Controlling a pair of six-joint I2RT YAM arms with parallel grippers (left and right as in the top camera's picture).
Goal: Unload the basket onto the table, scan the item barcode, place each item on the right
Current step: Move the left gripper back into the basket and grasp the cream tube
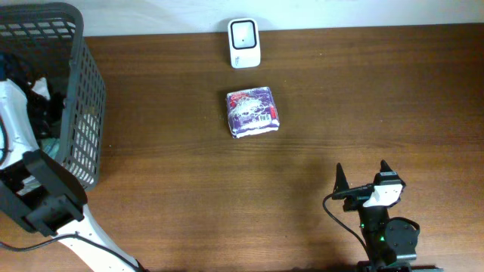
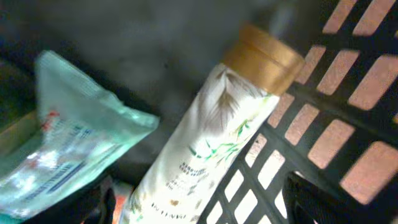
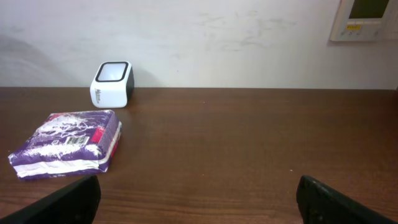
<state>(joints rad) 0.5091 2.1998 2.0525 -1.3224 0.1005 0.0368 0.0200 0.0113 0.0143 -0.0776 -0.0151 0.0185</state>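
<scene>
A white barcode scanner stands at the table's far edge. A purple packet lies flat just in front of it. My left arm reaches down into the grey basket, so its gripper is hidden from overhead. In the left wrist view my left gripper is open. A white bottle with a gold cap lies between its wide-set fingers, leaning on the basket wall. My right gripper is open and empty at the front right.
A teal plastic packet lies beside the bottle inside the basket. The basket stands at the table's left edge. A wall rises behind the scanner, with a white panel mounted on it at the right.
</scene>
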